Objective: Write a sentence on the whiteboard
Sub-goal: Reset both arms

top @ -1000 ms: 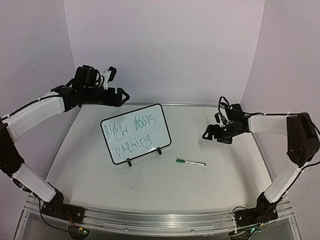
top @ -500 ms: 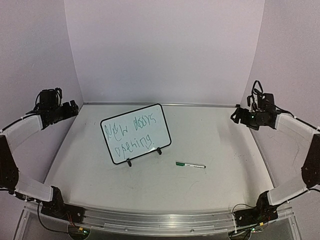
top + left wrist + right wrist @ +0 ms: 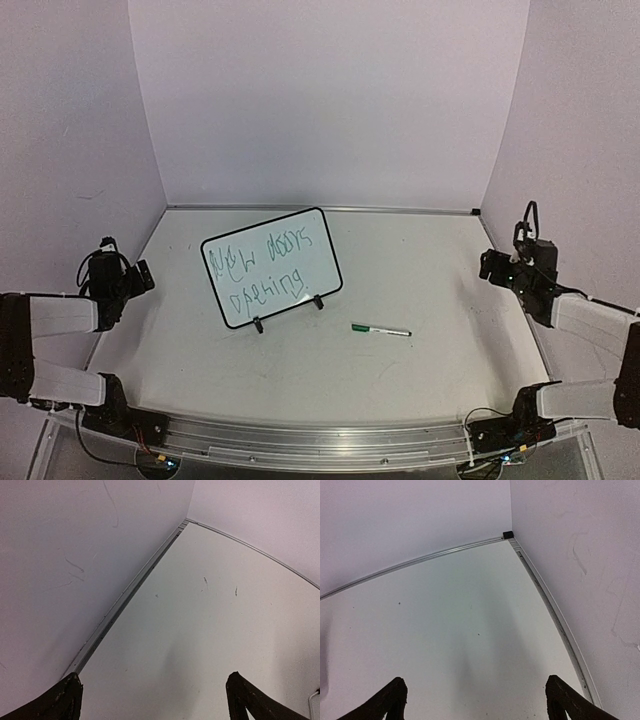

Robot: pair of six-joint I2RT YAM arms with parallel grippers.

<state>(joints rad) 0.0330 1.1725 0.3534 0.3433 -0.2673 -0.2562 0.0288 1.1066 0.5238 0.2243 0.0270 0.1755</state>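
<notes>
— What does the right claw (image 3: 475,700) look like from its own camera?
— Its two dark fingertips (image 3: 387,705) stand wide apart at the bottom corners, with white tabletop (image 3: 445,620) between them.
— And farther off?
— A metal rail (image 3: 555,615) edges the tabletop and bends at a small black corner piece (image 3: 508,534), where two pale lilac walls (image 3: 410,515) meet. A few dark specks (image 3: 399,601) dot the surface.

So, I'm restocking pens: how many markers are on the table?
1: the marker lies flat just right of and in front of the whiteboard. Another could hide behind it.
</notes>
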